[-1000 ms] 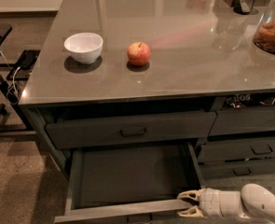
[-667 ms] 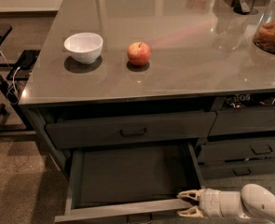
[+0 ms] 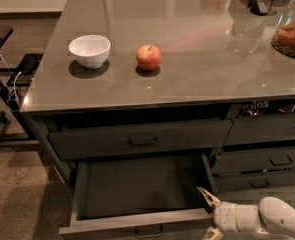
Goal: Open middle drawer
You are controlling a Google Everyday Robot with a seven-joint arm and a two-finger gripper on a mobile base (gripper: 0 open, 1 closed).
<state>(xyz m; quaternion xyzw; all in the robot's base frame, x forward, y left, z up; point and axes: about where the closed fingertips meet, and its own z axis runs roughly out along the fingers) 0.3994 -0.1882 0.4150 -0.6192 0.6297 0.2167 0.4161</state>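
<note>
The middle drawer point(image 3: 137, 223) is pulled far out below the counter. Its shallow dark tray point(image 3: 137, 184) shows and looks empty, and a small loop handle point(image 3: 149, 231) sits at the centre of its front. My white gripper point(image 3: 205, 213) is at the right end of the drawer front, low in the view. Its fingers point(image 3: 207, 196) are spread apart, one over the tray's right corner and one in front of the drawer front. It holds nothing.
A closed drawer point(image 3: 143, 141) sits above the open one, and several closed drawers point(image 3: 279, 160) are to the right. On the grey counter point(image 3: 197, 84) stand a white bowl point(image 3: 89, 50), a red apple point(image 3: 149, 57) and a jar point(image 3: 292, 34). A dark rack with cables point(image 3: 9, 79) is at the left.
The gripper's fingers have spread wider apart at the right end of the drawer front. The drawer and the arm have stayed where they were.
</note>
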